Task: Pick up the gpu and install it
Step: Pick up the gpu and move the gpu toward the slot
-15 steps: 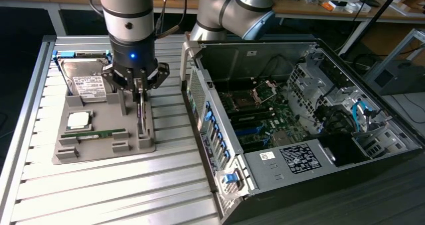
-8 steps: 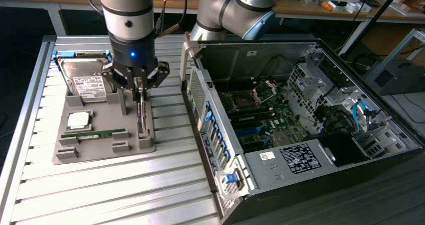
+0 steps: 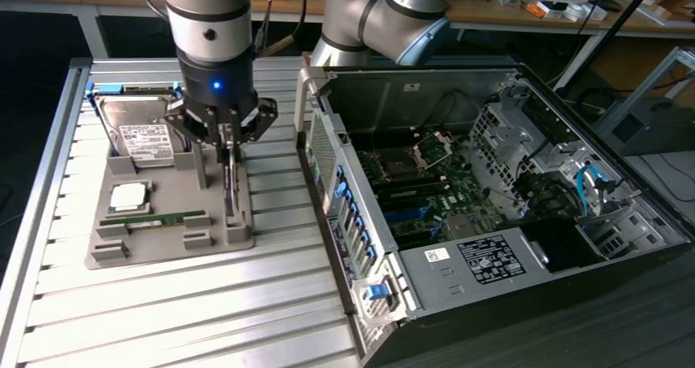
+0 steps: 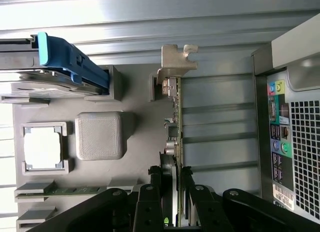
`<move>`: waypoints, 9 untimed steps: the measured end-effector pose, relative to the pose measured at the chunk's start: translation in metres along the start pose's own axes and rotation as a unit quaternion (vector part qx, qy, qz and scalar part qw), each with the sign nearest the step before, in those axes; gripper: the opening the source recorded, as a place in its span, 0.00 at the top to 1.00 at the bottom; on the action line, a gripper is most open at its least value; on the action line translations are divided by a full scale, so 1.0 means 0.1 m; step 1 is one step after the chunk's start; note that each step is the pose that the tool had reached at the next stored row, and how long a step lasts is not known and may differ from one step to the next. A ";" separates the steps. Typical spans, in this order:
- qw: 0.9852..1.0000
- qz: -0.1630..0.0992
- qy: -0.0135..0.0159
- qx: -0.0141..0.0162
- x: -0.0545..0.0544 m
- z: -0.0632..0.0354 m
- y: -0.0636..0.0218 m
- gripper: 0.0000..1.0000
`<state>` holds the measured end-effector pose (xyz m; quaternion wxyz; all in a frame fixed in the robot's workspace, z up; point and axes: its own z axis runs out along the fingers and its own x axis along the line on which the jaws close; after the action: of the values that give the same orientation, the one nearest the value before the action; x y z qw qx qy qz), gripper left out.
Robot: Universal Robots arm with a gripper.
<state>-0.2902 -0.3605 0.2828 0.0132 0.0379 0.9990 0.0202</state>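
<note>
The gpu (image 3: 229, 185) is a thin dark card standing edge-on in a slot of the grey holder tray (image 3: 163, 242) on the slatted table. In the wrist view the gpu (image 4: 176, 106) runs away from the camera, with its pale metal bracket at the far end. My gripper (image 3: 225, 136) hangs straight down over the card. Its black fingers (image 4: 152, 192) press against both faces of the near end, so my gripper (image 4: 172, 179) is shut on the card. The card's lower edge still appears to sit in the tray.
The same tray (image 4: 135, 152) holds a silver hard drive (image 3: 142, 132) with a blue bracket (image 4: 70, 61), a processor (image 3: 128, 194) and a green memory stick (image 3: 152, 219). An open computer case (image 3: 467, 197) with its motherboard exposed lies at the exterior view's right, close beside the tray.
</note>
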 end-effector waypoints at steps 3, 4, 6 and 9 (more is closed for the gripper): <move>1.000 0.000 0.000 0.000 0.00 -0.013 0.000 0.73; 1.000 0.000 0.000 0.000 0.00 -0.018 0.001 0.73; 1.000 0.000 0.000 0.000 0.00 -0.028 0.001 0.73; 1.000 0.000 0.000 0.000 0.00 -0.053 0.002 0.73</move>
<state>-0.2902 -0.3606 0.2881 0.0131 0.0379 0.9990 0.0202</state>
